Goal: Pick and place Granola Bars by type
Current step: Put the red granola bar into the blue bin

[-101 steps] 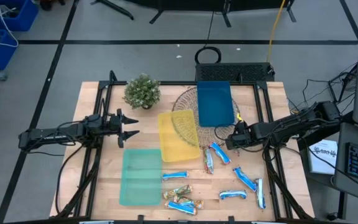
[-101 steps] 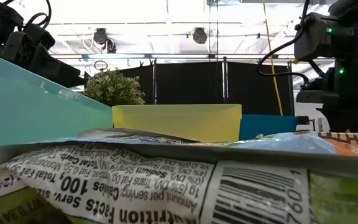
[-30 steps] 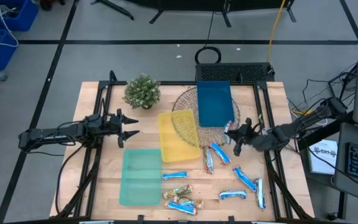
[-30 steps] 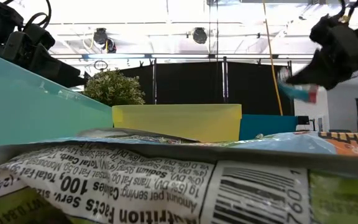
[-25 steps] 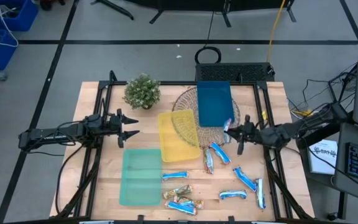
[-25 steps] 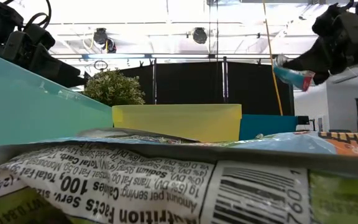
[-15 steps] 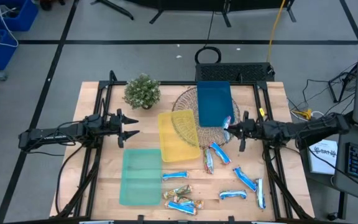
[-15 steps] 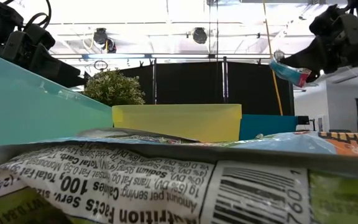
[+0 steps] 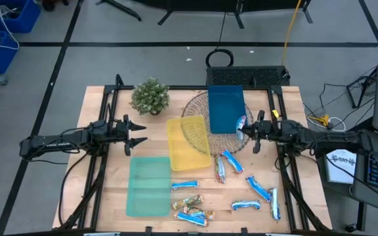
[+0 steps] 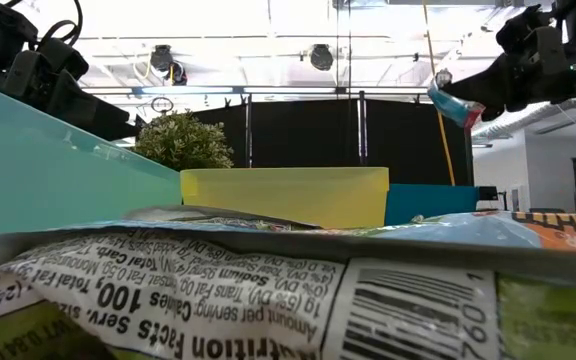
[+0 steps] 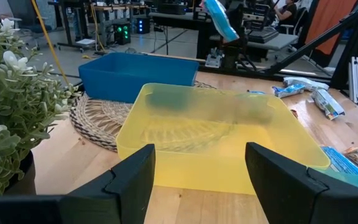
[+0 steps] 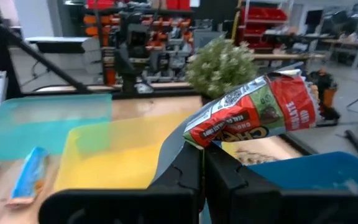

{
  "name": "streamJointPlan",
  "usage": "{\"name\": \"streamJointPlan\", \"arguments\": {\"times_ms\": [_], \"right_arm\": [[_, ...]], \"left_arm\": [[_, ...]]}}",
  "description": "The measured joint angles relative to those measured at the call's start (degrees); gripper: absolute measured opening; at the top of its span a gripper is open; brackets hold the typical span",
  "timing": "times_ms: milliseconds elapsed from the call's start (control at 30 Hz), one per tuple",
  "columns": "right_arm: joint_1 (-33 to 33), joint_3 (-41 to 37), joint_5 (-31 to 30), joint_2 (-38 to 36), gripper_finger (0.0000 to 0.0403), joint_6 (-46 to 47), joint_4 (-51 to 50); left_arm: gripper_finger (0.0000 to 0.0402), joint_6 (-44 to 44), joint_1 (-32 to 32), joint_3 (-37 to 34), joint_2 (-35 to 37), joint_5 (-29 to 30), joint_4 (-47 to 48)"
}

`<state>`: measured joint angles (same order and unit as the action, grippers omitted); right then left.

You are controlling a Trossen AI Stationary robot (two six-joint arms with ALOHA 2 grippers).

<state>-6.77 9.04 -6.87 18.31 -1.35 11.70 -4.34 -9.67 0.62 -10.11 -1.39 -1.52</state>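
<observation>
Yellow tray (image 11: 216, 149) beyond spread fingers (image 11: 132, 177), blue tray (image 11: 138, 74) behind, plant (image 11: 11, 106) alongside.

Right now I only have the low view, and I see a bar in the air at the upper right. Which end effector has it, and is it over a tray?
Observer: The right end effector is shut on that bar. From above, the bar hangs at the right edge of the blue tray.
Operator: What kind of bar is it?
Observer: The right wrist view shows a mostly red wrapper with some green and white on it.
Operator: And the other arm?
Observer: The left end effector is open and holds nothing. It hovers to the left of the yellow tray.
</observation>
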Motion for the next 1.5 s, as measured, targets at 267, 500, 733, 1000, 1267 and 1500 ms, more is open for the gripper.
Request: {"name": "streamJointPlan", "arguments": {"times_ms": [267, 500, 733, 1000, 1267, 1500], "right_arm": [[-6.8, -5.3, 1.6, -3.2, 0.0, -0.9, 7.3], [-11.7, -5.8, 6.2, -3.4, 0.0, 0.2, 7.0], [-14.2, -5.9, 7.3, -3.4, 0.0, 0.5, 5.9], [-18.4, -5.4, 7.8, -2.4, 0.0, 3.1, 7.3], [-22.7, -4.1, 11.9, 2.4, 0.0, 4.8, 10.7], [-25.8, -4.0, 15.0, 7.9, 0.0, 6.5, 16.9]], "left_arm": [[0.0255, 0.1, 0.0, 0.0, 0.0, 0.0, 0.0], [0.0255, 0.1, 0.0, 0.0, 0.0, 0.2, 0.0], [0.0255, 0.1, 0.0, 0.0, 0.0, 1.7, -0.1], [0.0255, 0.0, 0.0, 0.0, 0.0, 1.9, -0.1], [0.0255, 0.0, 0.0, 0.0, 0.0, 1.8, -0.1], [0.0255, 0.0, 0.0, 0.0, 0.0, 1.8, -0.1]]}}
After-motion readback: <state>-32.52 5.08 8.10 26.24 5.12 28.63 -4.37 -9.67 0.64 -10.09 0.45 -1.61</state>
